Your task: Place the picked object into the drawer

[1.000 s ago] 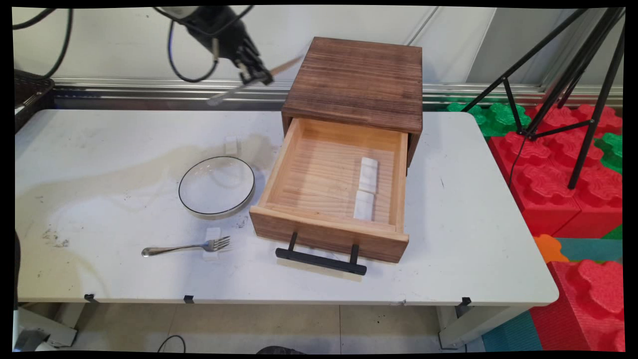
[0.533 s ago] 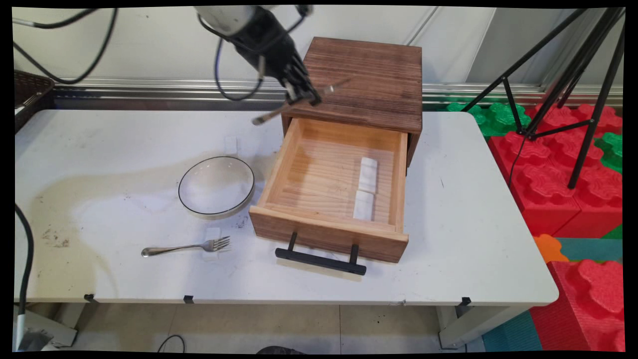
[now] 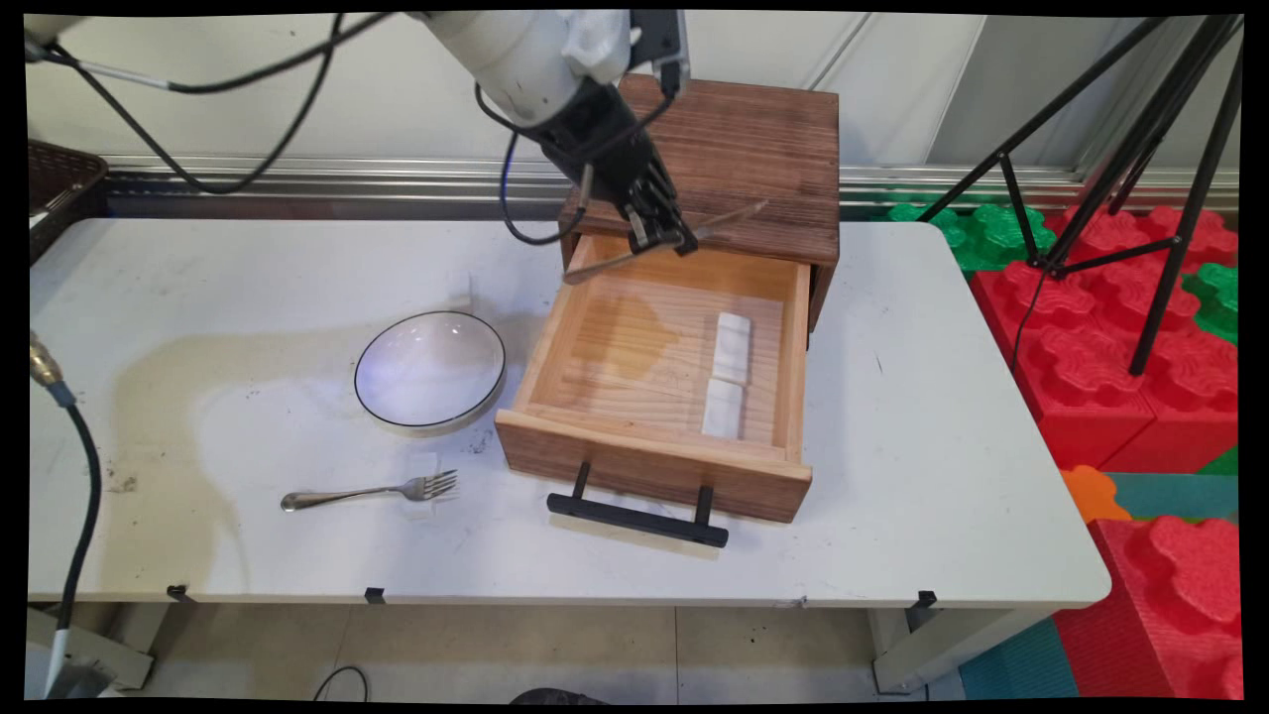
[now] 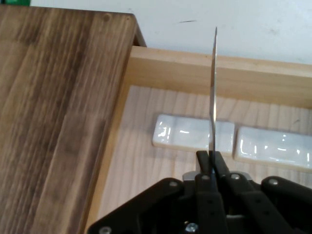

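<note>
Claw (image 3: 666, 236) clamped on a knife (image 3: 662, 243) over the open drawer (image 3: 654, 372) (back edge). Two white rests (image 3: 729, 375) lie inside at 5 o'clock of it.

Robot lab: camera tripod (image 3: 1140, 149), foam blocks (image 3: 1120, 347), cabled arm (image 3: 525, 50) over table (image 3: 942, 446).

The counter (image 3: 942, 476) is white, with a stained patch on its left part. A wooden box (image 3: 724, 159) stands at its rear centre, with its drawer (image 3: 644, 456) pulled open toward the near edge. A black-rimmed plate (image 3: 431, 372) lies just left of the drawer. A fork (image 3: 372, 492) lies near the plate, on its near side.
</note>
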`<state>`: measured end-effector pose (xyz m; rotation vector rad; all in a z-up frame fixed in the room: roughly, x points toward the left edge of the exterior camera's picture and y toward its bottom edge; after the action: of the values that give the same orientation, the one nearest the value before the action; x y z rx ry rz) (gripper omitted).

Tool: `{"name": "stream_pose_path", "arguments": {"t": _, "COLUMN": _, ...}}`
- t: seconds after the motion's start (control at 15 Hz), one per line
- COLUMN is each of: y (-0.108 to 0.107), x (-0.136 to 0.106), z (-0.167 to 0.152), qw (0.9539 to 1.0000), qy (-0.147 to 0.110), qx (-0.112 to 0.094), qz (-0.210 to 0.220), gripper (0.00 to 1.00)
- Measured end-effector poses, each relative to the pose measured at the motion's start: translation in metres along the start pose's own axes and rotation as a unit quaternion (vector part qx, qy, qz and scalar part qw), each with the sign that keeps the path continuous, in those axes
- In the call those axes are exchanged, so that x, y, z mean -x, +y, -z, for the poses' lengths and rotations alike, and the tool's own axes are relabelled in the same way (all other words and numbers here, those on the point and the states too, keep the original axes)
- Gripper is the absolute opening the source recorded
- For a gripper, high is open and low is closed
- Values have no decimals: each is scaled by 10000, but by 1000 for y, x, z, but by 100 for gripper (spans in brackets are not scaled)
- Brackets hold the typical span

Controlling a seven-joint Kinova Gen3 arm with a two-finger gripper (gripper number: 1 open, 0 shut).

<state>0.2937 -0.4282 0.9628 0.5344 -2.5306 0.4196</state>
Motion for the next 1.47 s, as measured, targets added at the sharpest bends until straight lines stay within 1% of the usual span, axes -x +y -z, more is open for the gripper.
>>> {"name": "stream_pose_path", "arguments": {"t": 0.07, "y": -3, "x": 5, "z": -12, "qw": 9999, "qy": 14, "qx": 89, "qz": -76, "gripper": 0}}
{"name": "stream_pose_path", "arguments": {"t": 0.13, "y": -4, "x": 8, "z": -19, "qw": 9998, "qy": 18, "qx": 137, "qz": -118, "gripper": 0}}
{"name": "stream_pose_path", "arguments": {"t": 0.47, "y": -13, "x": 22, "z": -45, "qw": 9991, "qy": 59, "qx": 310, "qz": -285, "gripper": 0}}
{"name": "stream_pose_path", "arguments": {"t": 0.8, "y": -16, "x": 29, "z": -68, "qw": 9981, "qy": 119, "qx": 460, "qz": -386, "gripper": 0}}
{"name": "stream_pose_path", "arguments": {"t": 1.07, "y": -18, "x": 35, "z": -87, "qw": 9975, "qy": 81, "qx": 544, "qz": -454, "gripper": 0}}
{"name": "stream_pose_path", "arguments": {"t": 1.47, "y": -25, "x": 45, "z": -110, "qw": 9960, "qy": -8, "qx": 588, "qz": -668, "gripper": 0}}
